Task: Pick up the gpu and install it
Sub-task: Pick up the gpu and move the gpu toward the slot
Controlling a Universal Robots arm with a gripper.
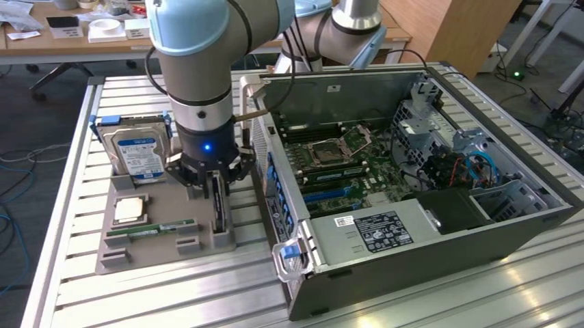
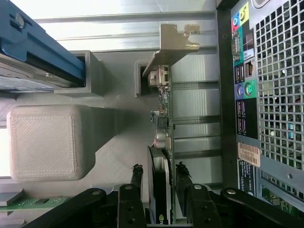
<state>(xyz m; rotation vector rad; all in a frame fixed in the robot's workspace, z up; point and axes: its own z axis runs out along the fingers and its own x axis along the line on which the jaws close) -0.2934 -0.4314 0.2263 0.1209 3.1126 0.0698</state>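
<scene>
The gpu [image 1: 218, 213] stands edge-on in a slot of the grey holder tray [image 1: 146, 256], close to the open computer case [image 1: 383, 236]. My gripper [image 1: 216, 183] is lowered over it, one finger on each side. In the wrist view the gpu [image 2: 164, 109] runs away from me, dark with small chips and a metal bracket [image 2: 172, 43] at its far end. The gripper [image 2: 159, 171] straddles its near end. The fingertips [image 2: 137, 172] stand a little off the card, so the gripper is open around it.
The tray also holds a silver blue-labelled hard drive [image 1: 137, 147], a square processor [image 1: 130, 208] and a green memory stick [image 1: 150, 231]. The case's rear port panel [image 2: 244, 90] lies close beside the card. The motherboard [image 1: 338, 160] lies exposed inside the case.
</scene>
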